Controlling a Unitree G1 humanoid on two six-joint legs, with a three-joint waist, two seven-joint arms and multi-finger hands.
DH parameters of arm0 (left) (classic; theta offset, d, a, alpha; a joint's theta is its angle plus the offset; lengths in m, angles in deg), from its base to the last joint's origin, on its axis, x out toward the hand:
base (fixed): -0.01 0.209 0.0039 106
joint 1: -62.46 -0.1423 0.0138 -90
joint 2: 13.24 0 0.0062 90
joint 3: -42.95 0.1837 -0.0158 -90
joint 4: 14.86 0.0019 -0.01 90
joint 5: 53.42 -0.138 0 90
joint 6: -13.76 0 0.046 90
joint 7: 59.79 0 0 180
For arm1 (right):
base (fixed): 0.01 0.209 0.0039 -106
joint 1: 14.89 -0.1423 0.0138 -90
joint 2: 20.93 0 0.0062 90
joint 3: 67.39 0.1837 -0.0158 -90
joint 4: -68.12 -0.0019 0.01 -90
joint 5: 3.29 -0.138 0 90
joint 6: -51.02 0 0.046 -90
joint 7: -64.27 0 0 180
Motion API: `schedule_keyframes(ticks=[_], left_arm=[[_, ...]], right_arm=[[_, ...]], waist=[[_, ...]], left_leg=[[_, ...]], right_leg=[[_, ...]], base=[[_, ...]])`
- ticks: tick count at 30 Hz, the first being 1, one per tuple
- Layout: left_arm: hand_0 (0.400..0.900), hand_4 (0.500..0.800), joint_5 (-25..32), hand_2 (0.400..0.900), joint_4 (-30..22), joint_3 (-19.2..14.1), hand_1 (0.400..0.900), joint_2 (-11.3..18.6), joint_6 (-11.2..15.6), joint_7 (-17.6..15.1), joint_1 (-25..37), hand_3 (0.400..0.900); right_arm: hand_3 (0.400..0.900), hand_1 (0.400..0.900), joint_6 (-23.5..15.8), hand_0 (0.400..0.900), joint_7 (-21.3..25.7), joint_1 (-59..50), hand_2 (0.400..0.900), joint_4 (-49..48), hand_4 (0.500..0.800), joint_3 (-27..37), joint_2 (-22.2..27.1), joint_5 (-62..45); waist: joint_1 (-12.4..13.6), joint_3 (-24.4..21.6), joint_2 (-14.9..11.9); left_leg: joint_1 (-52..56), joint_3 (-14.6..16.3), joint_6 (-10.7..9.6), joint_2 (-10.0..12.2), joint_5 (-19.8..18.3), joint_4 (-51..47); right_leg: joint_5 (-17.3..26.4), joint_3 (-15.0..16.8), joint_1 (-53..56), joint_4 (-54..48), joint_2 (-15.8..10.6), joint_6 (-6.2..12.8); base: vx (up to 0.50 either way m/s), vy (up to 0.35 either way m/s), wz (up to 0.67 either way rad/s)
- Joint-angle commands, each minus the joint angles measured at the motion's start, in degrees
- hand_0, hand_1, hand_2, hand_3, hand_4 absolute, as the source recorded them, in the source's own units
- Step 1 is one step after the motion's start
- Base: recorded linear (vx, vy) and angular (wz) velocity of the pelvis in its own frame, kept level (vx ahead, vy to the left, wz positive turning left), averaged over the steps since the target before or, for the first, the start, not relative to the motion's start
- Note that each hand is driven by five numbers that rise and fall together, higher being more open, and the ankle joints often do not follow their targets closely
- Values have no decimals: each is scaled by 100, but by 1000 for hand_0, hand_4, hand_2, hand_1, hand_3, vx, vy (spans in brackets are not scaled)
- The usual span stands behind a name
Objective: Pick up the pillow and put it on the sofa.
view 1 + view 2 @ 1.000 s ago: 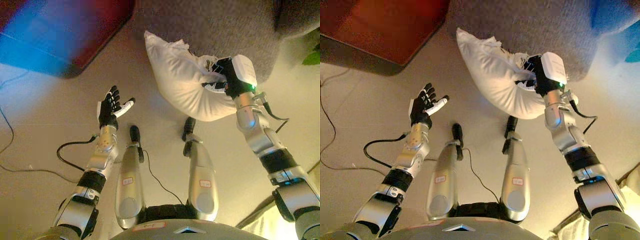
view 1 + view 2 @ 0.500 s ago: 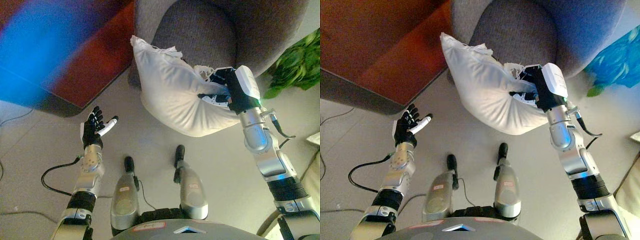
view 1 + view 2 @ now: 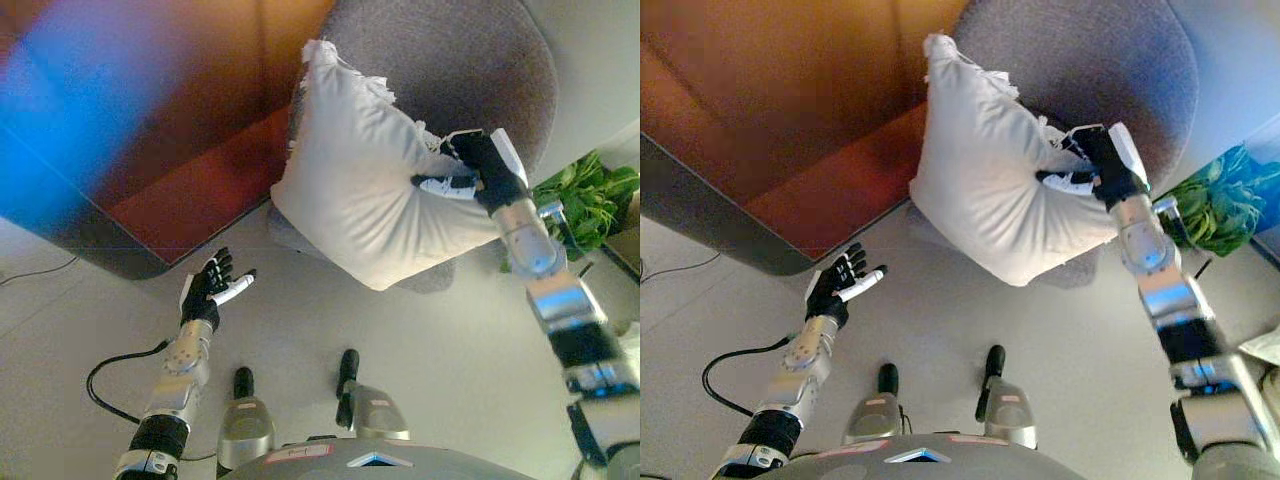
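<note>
The left hand [image 3: 208,291] is nearest, low on the robot's left side, raised palm-up over the pale floor [image 3: 420,350] with its fingers spread and relaxed, holding nothing. Beyond it and to its left runs the dark edge of a reddish-brown piece of furniture [image 3: 170,190], whose top stretches away toward the far left; what kind of furniture it is cannot be told.

Further off and to the right, the right hand [image 3: 478,170] is lifted high at the end of its extended arm. Its fingers are curled into the side of the white pillow [image 3: 365,200], pinching a bunch of the fabric, so the pillow hangs from that grip clear of the floor. The pillow spreads out to the left of the right hand and below it, one frayed corner pointing up and away, and its lower edge sags toward the floor.

Just behind the pillow and the right hand is the grey sofa [image 3: 460,70], a rounded upholstered seat that the pillow partly overlaps. To the right of the right hand, past the sofa's edge, a green leafy plant [image 3: 590,200] shows.
</note>
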Motion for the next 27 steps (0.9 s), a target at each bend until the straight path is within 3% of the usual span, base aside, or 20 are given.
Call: schedule_keyframes(ticks=[1,8,9,17,24,27], left_arm=[[900,800,300,900,-643,177,900,503,310,111,54,900],[900,800,663,900,-664,494,900,726,375,225,81,900],[900,800,721,900,-710,636,900,805,407,303,191,900],[900,800,682,900,-842,933,900,853,368,497,345,900],[900,800,577,900,-633,856,900,788,313,303,347,900],[900,800,491,900,-535,777,900,725,274,214,329,900]], right_arm=[[400,400,-403,400,558,-2171,400,512,500,-81,604,-664],[400,400,-221,400,578,-4659,400,3828,500,-1500,580,-862],[900,900,-120,900,676,-5123,900,4615,800,-1667,579,-787],[900,900,-80,900,903,-5391,900,5149,800,-1674,980,-831],[900,900,-243,900,1073,-4818,900,4435,800,-1215,735,-1233],[900,900,-304,900,1080,-4377,900,3627,800,-977,622,-1295]], waist=[[224,-392,-23],[668,-151,115],[811,-74,179],[1064,-94,410],[908,-235,378],[736,-308,360]], left_leg=[[-9,-50,142,79,34,-243],[-336,-321,18,202,283,-332],[-500,-423,-14,191,381,-331],[-578,-717,-27,188,442,-359],[-302,-646,28,142,169,-172],[-144,-534,56,129,41,-93]], right_leg=[[-23,-62,67,258,-256,560],[-73,-271,-8,98,-134,483],[-52,-296,-75,45,-120,476],[-160,-444,39,-62,-60,459],[-234,-334,344,-66,-59,429],[-246,-208,433,-55,-74,422]], base=[[43,-95,26],[28,-88,26],[-35,-77,28],[57,-46,19],[54,17,-12],[41,62,-35]])
